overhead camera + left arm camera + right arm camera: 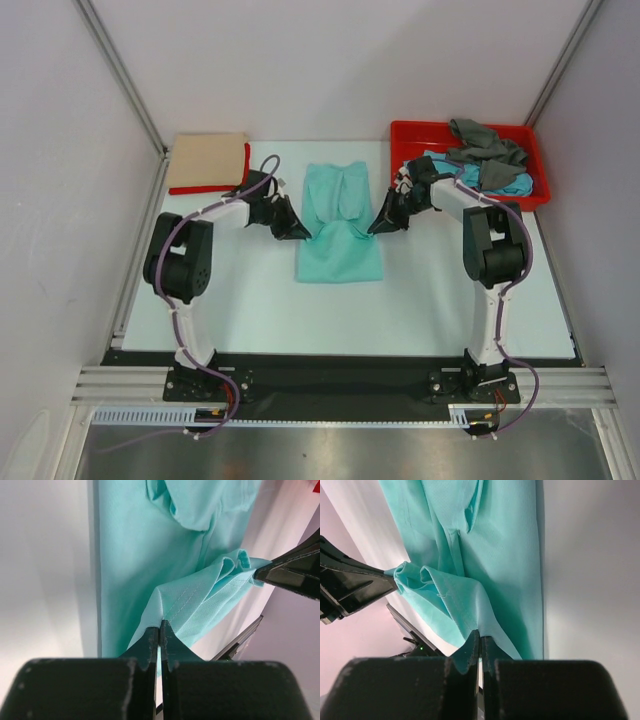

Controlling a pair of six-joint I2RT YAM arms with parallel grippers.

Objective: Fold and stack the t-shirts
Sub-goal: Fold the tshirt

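A mint-green t-shirt (340, 225) lies lengthwise in the middle of the table, partly folded. My left gripper (303, 234) is shut on its left edge, with the cloth pinched and lifted at the fingertips (160, 625). My right gripper (377, 226) is shut on its right edge in the same way (480, 635). The shirt (150, 555) bunches up between both grippers. A folded beige shirt (208, 160) lies on a folded red shirt (205, 188) at the back left. A grey shirt (485, 145) and a turquoise-blue shirt (500, 182) lie crumpled in the tray.
A rigid red plastic tray (410, 135) stands at the back right, right behind my right arm. White walls close the table at the back and sides. Bare table (430, 300) lies in front of the shirt.
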